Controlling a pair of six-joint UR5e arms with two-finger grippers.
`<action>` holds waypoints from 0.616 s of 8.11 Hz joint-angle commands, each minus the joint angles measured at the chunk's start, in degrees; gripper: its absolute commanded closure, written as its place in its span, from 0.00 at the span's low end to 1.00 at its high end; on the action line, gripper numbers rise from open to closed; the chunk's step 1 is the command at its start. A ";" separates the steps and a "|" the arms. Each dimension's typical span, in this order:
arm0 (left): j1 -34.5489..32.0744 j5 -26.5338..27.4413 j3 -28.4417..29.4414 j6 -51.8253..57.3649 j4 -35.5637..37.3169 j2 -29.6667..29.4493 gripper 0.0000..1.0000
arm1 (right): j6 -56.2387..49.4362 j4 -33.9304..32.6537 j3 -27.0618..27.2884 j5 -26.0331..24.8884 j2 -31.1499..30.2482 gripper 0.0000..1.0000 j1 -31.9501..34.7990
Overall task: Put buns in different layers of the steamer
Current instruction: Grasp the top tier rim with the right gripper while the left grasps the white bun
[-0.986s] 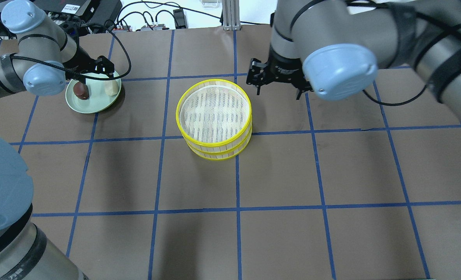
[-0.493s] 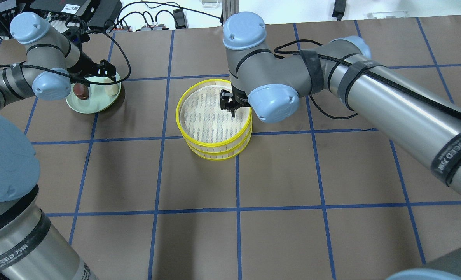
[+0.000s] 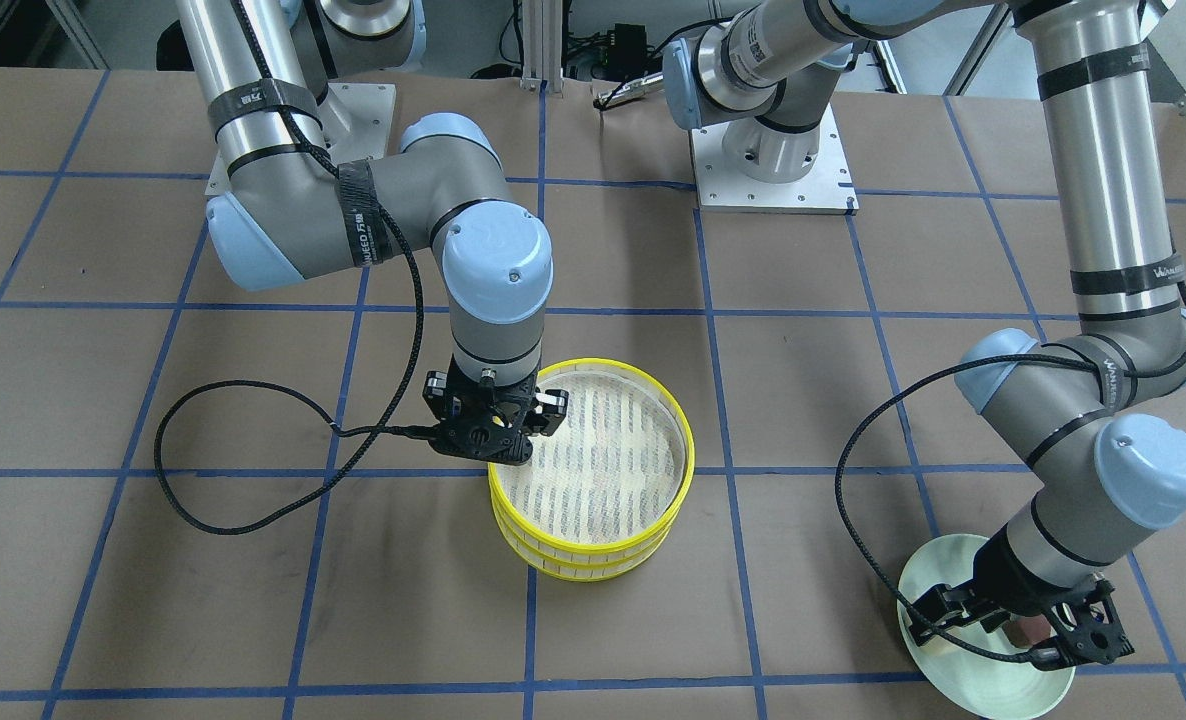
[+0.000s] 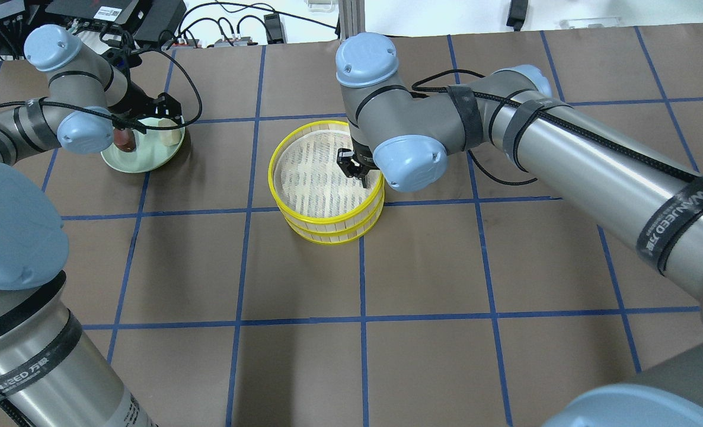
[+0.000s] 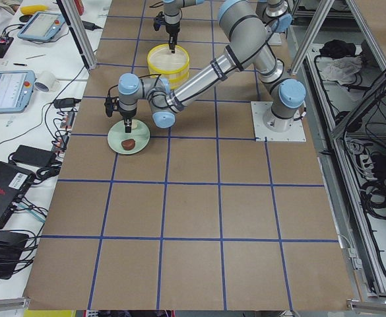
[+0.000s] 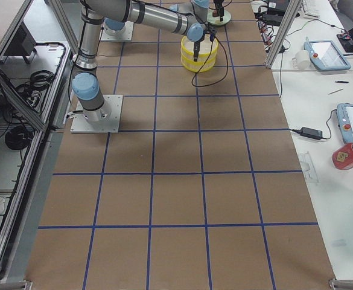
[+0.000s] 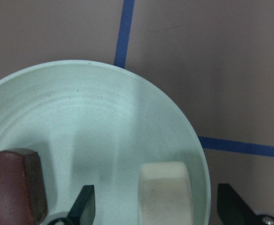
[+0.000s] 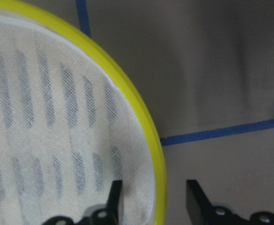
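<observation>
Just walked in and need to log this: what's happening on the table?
The right gripper is open astride the rim of the top steamer tray, which sits stacked on the lower tray. The left gripper is open around the cream bun on the green plate, beside the brown bun. Neither bun is in a tray yet.

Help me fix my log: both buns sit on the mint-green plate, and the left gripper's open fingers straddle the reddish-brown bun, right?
No. The open left gripper straddles the cream bun; the reddish-brown bun lies beside it, both on the mint-green plate. The left wrist view shows it.
</observation>
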 commanded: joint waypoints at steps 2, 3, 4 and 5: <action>0.01 -0.20 0.20 -0.15 0.01 -1.02 0.19 | 0.16 0.17 -0.08 0.61 -0.22 0.95 0.01; 0.01 -0.29 0.20 -0.15 0.09 -1.11 0.19 | 0.07 0.25 -0.17 0.43 -0.39 0.99 0.01; 0.01 -0.46 0.20 -0.15 0.01 -1.20 0.19 | 0.07 0.43 -0.17 0.08 -1.44 1.00 -0.07; 0.01 -1.16 0.20 -0.15 0.01 -1.20 0.28 | -0.11 1.56 -0.26 -0.01 -3.62 0.99 -0.68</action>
